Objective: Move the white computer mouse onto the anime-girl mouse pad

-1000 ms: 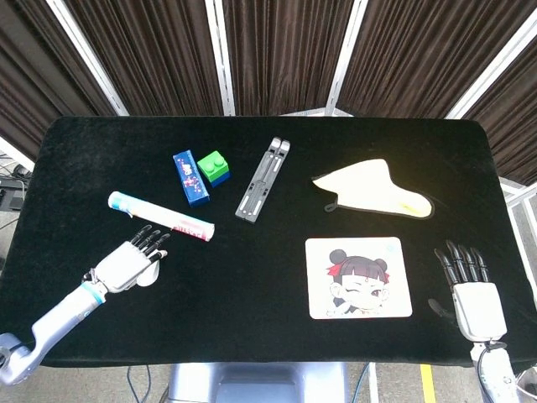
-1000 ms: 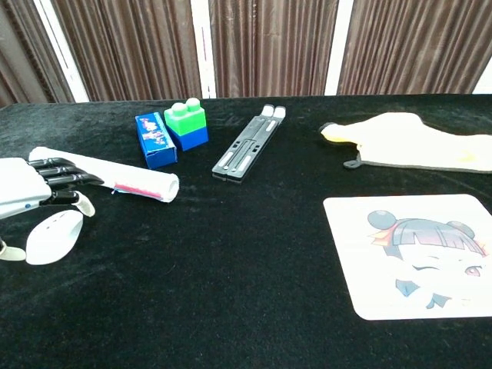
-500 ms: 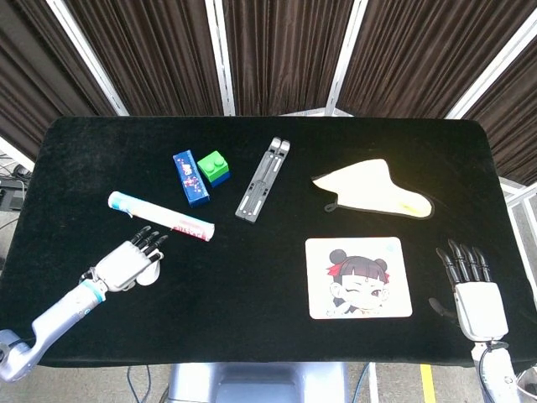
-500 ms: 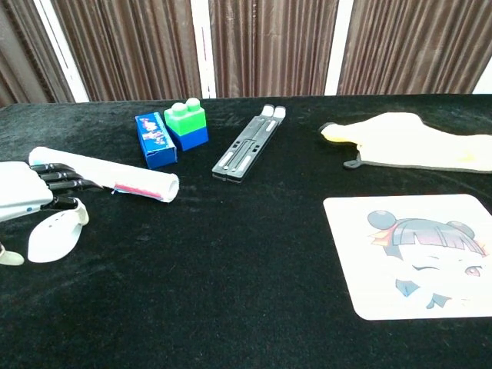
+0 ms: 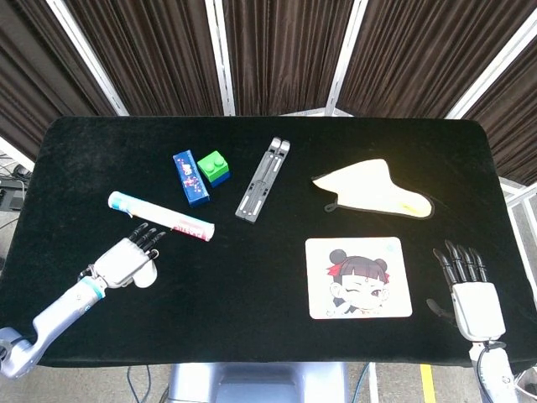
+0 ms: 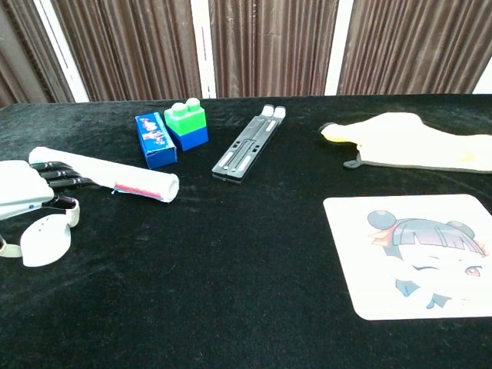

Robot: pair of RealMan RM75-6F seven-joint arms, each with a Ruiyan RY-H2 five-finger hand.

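Seven loose things lie on the black bench (image 5: 277, 277): one white computer mouse (image 6: 44, 240), one anime-girl mouse pad (image 5: 358, 277), one rolled white tube (image 5: 160, 215), one blue box (image 5: 190, 176), one green-and-blue toy brick (image 5: 214, 167), one folded grey stand (image 5: 263, 179) and one pale yellow cloth (image 5: 375, 189). The mouse sits near the bench's front left corner, well apart from the pad, which lies front right with nothing on it. Only the head view takes in both arms; the chest view cuts off the right robot hand altogether and shows the left robot hand (image 6: 31, 189) at its edge. That chest view, though, shows the mouse almost whole, while from the head camera just a white sliver peeks out beside the left robot hand (image 5: 126, 259). The left robot hand lies low over the mouse, dark fingers (image 6: 60, 175) stretched toward the tube, index finger curved at the mouse's top; whether it actually grips the mouse cannot be told. The right robot hand (image 5: 470, 290) hovers flat near the pad's right edge, fingers spread and holding nothing.
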